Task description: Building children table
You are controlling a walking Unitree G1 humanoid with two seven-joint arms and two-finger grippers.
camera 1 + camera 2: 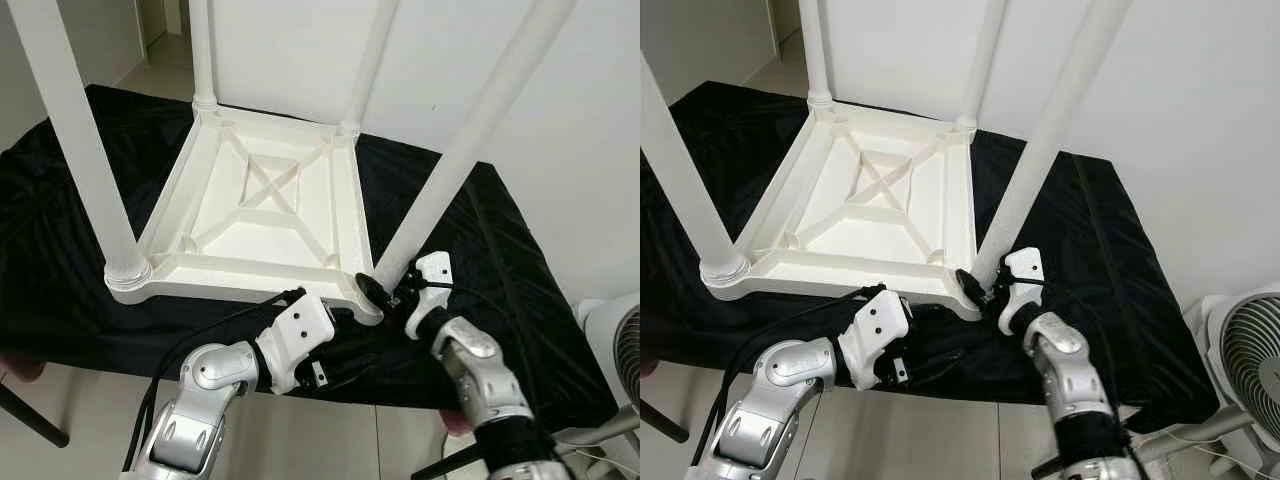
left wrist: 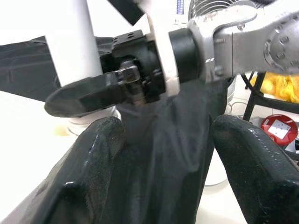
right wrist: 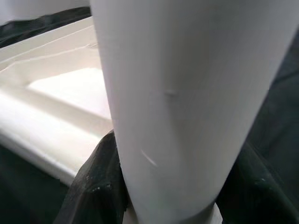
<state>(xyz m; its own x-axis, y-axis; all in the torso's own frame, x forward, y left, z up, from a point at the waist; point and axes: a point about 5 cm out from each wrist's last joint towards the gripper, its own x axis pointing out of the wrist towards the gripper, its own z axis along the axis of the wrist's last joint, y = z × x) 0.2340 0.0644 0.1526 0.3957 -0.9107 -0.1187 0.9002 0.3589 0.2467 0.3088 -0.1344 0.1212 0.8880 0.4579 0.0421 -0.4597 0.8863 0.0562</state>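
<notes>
— Children table [image 1: 262, 205] lies upside down on the black-draped bench [image 1: 520, 290], 4 legs up. We risk skewing the near-right leg [image 1: 470, 150] if we twist off-axis.

— Agreed. Our right tool [image 1: 385, 292] clamps that leg's base; our left tool [image 1: 335, 370], fingers wide, waits just beside the near rim.

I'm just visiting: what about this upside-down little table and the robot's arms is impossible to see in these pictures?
- Tops of the four table legs: cut off by the upper edge in both eye views.
- Joint where the near right leg meets the table frame: hidden behind the right end effector in the eye views; the right wrist view is blurred.
- Tabletop surface: faces down on the black cloth.
</notes>
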